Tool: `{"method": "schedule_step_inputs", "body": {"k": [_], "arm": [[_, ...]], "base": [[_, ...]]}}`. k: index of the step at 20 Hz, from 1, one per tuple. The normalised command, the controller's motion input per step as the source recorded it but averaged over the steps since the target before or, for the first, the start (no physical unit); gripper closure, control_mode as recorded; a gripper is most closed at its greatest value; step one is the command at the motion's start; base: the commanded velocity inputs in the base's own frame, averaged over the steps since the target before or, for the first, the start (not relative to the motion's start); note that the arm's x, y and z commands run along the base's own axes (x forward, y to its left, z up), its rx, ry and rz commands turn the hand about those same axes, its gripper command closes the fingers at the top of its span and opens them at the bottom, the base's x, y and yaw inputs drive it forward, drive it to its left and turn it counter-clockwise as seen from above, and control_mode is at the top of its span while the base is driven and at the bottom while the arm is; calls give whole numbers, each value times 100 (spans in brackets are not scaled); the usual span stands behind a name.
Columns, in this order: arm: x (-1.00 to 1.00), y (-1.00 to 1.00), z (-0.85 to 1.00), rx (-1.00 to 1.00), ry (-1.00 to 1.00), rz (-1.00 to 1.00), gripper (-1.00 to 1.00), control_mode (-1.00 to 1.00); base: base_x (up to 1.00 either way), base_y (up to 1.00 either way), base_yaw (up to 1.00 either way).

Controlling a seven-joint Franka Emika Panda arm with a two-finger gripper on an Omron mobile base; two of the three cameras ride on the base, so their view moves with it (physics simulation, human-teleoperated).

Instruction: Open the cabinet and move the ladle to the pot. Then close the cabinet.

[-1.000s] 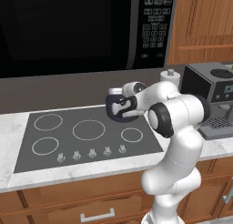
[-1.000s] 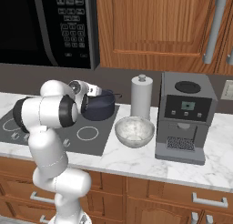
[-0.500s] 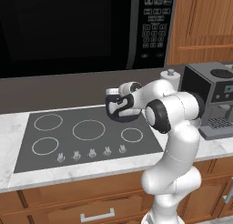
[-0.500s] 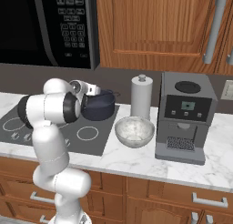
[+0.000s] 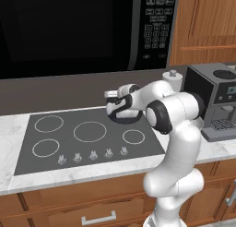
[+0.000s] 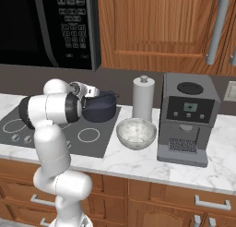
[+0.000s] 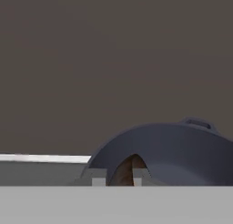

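Dark blue-black pot [image 6: 99, 108] sits on the cooktop's [image 5: 87, 136] back right burner — the pincer [image 7: 119, 176], clamped on a brown handle, has drawn closer over it. Cabinet [image 6: 156, 27] doors look shut.

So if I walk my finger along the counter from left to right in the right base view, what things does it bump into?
Stovetop → pot → paper towel roll → coffee machine. The bowl sits in front of the roll, so I left it out.

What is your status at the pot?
Hand shut on a brown piece, likely the ladle, at the pot. Cabinet doors shut. Nothing in the way.
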Motion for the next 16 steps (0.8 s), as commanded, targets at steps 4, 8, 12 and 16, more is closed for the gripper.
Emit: {"method": "schedule_step_inputs", "body": {"k": [4,8,12,16], "arm": [[18,3,-2,-1,5,0,100,-100],[16,0,-1,0,5,0,100,-100],[18,0,-4,0,6,0,100,-100],[5,0,-6,0,5,0,100,-100]], "base": [[0,0,0],[0,0,0],[0,0,0],[0,0,0]]}}
